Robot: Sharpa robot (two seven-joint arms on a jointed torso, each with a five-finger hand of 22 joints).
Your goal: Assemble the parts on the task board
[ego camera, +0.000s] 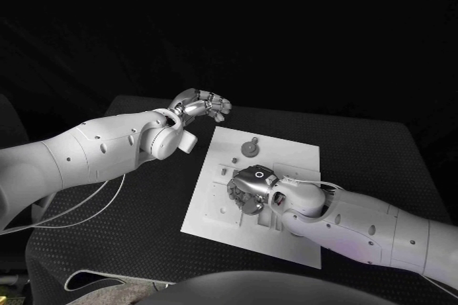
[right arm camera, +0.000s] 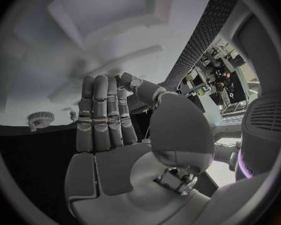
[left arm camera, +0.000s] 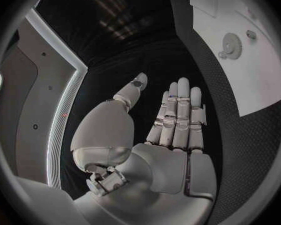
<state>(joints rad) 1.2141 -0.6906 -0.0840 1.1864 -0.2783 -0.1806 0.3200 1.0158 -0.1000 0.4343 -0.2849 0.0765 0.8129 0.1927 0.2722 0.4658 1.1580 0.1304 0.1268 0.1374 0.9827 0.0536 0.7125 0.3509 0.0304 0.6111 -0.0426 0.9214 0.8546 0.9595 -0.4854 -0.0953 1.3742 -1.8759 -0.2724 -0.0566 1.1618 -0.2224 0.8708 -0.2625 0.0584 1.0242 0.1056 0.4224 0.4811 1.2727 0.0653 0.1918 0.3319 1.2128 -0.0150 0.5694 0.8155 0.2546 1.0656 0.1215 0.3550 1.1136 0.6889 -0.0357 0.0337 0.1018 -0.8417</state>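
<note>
The white task board (ego camera: 243, 233) lies in the middle of the black table (ego camera: 134, 225). A round toothed part (ego camera: 250, 148) lies flat near the board's far edge, and it also appears as a toothed disc (left arm camera: 231, 44) and a small wheel (right arm camera: 40, 119) in the wrist views. My right hand (ego camera: 250, 189) hovers low over the board's middle among small fittings, its fingers (right arm camera: 102, 115) bent and side by side with nothing in the palm. My left hand (ego camera: 200, 105) hangs in the air off the board's far left corner, its fingers (left arm camera: 181, 112) stretched out and holding nothing.
A small loose piece (left arm camera: 251, 34) lies beside the toothed part on the board (left arm camera: 259, 80). A thin cable (ego camera: 86, 206) trails under my left arm over the table's left side. Bare black tabletop surrounds the board on all sides.
</note>
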